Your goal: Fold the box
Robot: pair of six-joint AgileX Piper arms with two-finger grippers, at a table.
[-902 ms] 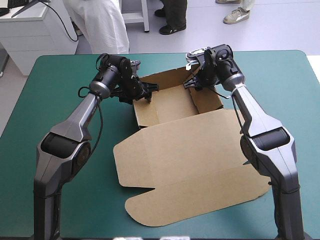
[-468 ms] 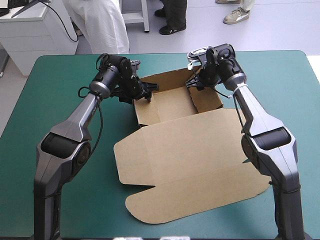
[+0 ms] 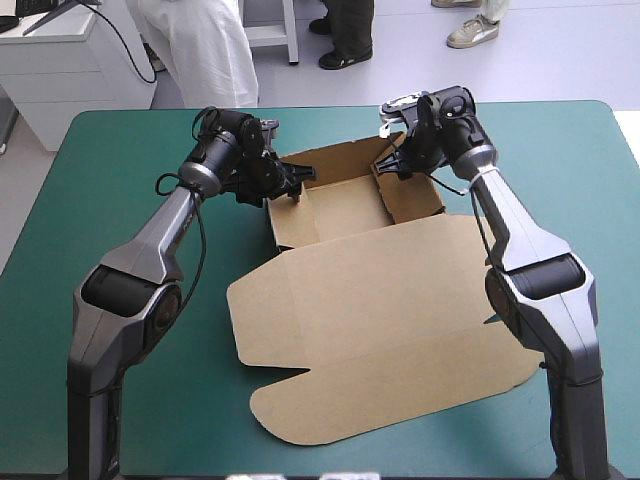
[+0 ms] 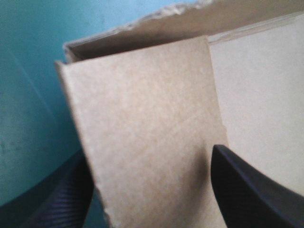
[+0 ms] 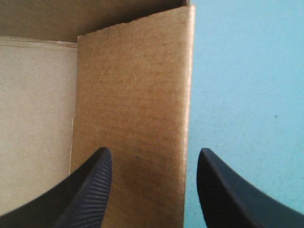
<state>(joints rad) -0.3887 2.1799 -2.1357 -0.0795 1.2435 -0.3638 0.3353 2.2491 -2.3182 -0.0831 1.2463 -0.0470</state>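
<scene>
The brown box point(image 3: 345, 212) stands as an open tray at the far middle of the table. Its walls are raised and its lid point(image 3: 370, 320) lies flat toward the front edge. At the tray's far left corner my left gripper point(image 3: 291, 187) is open. In the left wrist view its gripper point(image 4: 148, 152) straddles the upright left wall flap point(image 4: 142, 128). My right gripper point(image 3: 402, 160) is open at the far right corner. In the right wrist view its gripper point(image 5: 154, 151) straddles the right wall point(image 5: 135, 95), one finger inside the tray, one outside.
The teal-green cover point(image 3: 110, 180) shows bare to the left and right of the box. The lid's rounded front flap point(image 3: 330, 415) reaches close to the table's front edge. Both arms reach over the table's sides toward the far edge.
My right gripper has shifted a little toward the far right, and the right wall stands more upright. The left gripper has barely moved.
</scene>
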